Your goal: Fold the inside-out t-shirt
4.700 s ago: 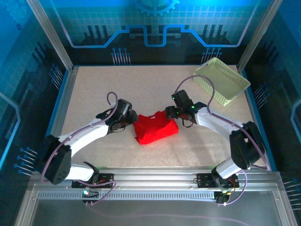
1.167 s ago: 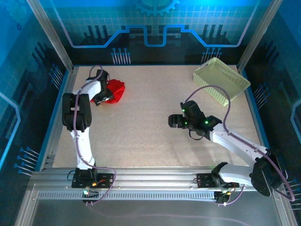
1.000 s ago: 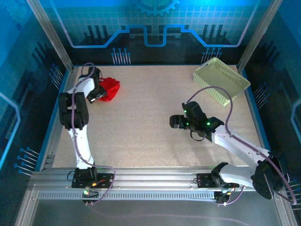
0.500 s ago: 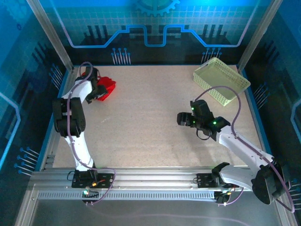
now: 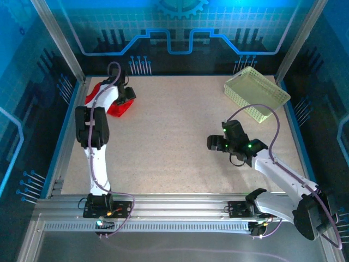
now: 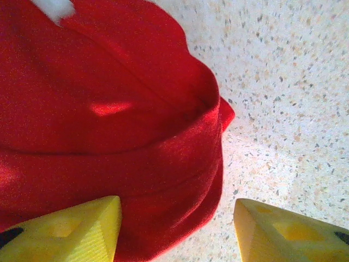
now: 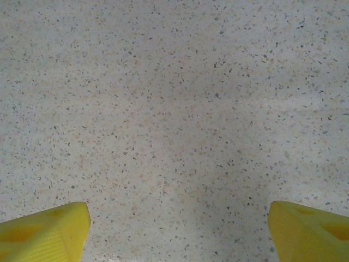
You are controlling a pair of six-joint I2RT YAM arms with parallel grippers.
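The inside-out t-shirt (image 5: 116,107) lies bunched in a red bundle at the far left corner of the table. In the left wrist view the t-shirt (image 6: 109,125) is a rounded roll with its white tag (image 6: 54,8) at the top edge. My left gripper (image 5: 124,94) hovers over the bundle. Its jaws stand apart in the left wrist view (image 6: 177,229): the cloth's edge reaches the left fingertip (image 6: 71,232), and bare table separates it from the right one. My right gripper (image 5: 214,143) is open over bare table at centre right, nothing between its fingers (image 7: 177,229).
A pale yellow-green lattice basket (image 5: 256,93) stands at the far right corner. A blue rim (image 5: 71,125) borders the table on the left, close to the shirt. The speckled tabletop (image 5: 174,131) stretches between the two arms.
The left arm has swung at the far left corner and the red bundle has shifted slightly left toward the rim. The right gripper has drawn a little to the right.
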